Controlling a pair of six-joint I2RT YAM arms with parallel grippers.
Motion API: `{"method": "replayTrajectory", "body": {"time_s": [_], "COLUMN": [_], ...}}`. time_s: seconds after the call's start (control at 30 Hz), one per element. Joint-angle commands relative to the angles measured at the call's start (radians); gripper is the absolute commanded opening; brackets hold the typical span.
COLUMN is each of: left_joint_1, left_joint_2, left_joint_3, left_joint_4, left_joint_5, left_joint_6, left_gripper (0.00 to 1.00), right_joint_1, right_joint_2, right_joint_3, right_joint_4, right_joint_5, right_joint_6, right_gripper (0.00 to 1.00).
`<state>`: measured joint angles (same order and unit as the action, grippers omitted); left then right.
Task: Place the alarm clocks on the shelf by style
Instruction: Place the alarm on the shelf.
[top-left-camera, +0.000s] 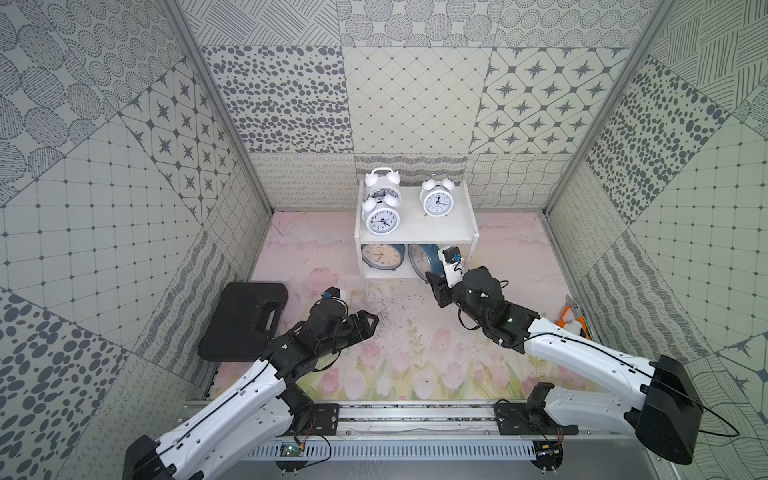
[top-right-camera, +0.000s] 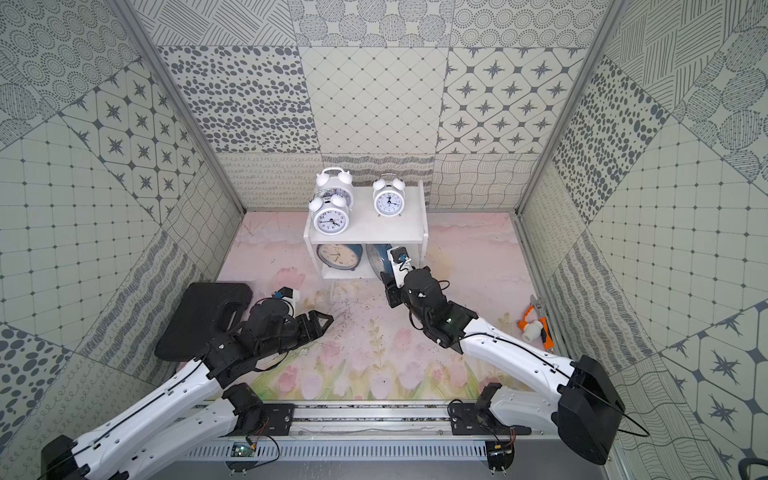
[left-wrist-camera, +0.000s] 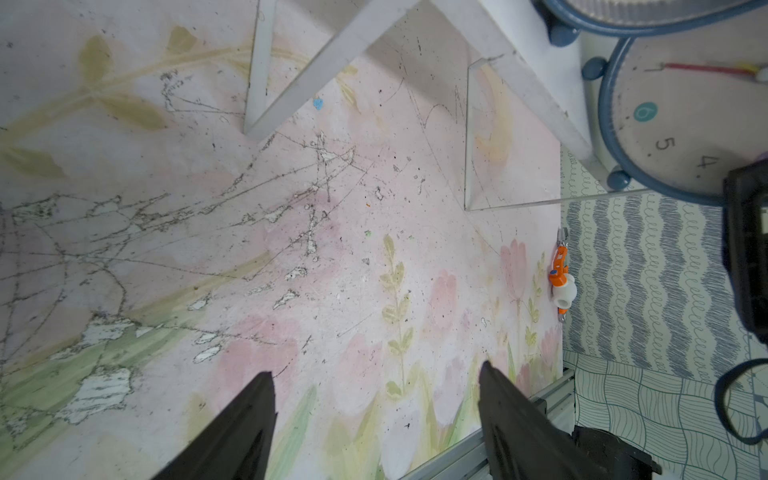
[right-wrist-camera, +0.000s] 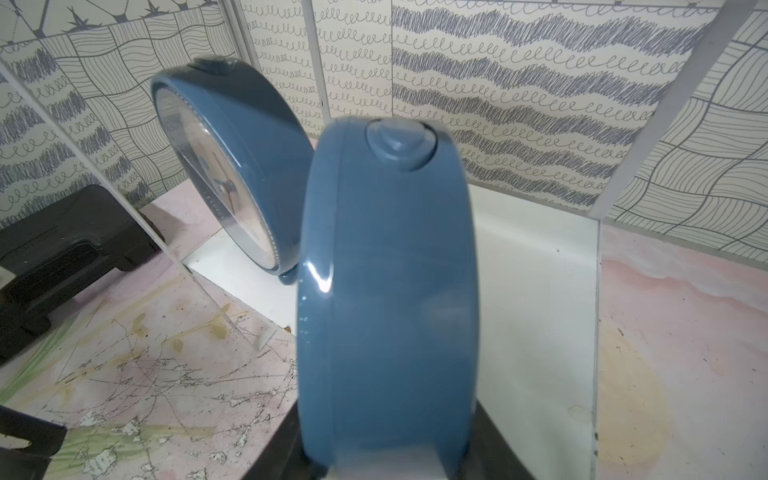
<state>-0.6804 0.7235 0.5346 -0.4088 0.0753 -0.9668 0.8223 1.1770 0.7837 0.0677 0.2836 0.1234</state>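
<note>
We are seeing the right gripper (top-left-camera: 430, 272) pinching a blue clock (right-wrist-camera: 386, 291), edge-on, over the shelf's (top-left-camera: 415, 226) lower tier; the left gripper (left-wrist-camera: 376, 370) is hanging spread and empty. Drifting toward 9 o'clock, we are risking knocking its twin (top-left-camera: 382, 257); releasing it tilted, toppling it.

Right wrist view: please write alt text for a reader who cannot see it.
A blue clock, edge-on and close, is held by the right gripper at the lower board of the shelf. A second blue clock stands on that board behind it, and a black case lies beyond.
</note>
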Motion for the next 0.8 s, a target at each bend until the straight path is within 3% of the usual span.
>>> {"method": "replayTrajectory", "body": {"time_s": [0.0, 0.3, 0.5, 0.6, 0.77], "left_joint_1": [0.001, 0.001, 0.001, 0.001, 0.001], "left_joint_2": [-0.006, -0.01, -0.01, -0.01, -0.011], "left_joint_3": [-0.005, -0.015, -0.018, -0.017, -0.019], "left_joint_4": [0.036, 0.037, 0.042, 0.041, 0.042], "left_joint_5": [0.007, 0.005, 0.005, 0.005, 0.003], "left_joint_6": [0.025, 0.024, 0.021, 0.021, 0.021], "left_gripper": [0.8, 0.79, 0.79, 0.79, 0.79], "right_joint_1": [-0.009, -0.013, -0.014, -0.013, -0.015], "right_joint_2": [0.019, 0.022, 0.024, 0.02, 0.02], "right_joint_3": [0.025, 0.029, 0.036, 0.035, 0.049], "right_joint_4": [0.044, 0.04, 0.037, 0.035, 0.033], "right_joint_5": [-0.012, -0.003, 0.006, 0.016, 0.022], "right_joint_6": [0.013, 0.02, 0.02, 0.022, 0.014], "right_gripper": [0.38, 0.56, 0.61, 0.6, 0.48]}}
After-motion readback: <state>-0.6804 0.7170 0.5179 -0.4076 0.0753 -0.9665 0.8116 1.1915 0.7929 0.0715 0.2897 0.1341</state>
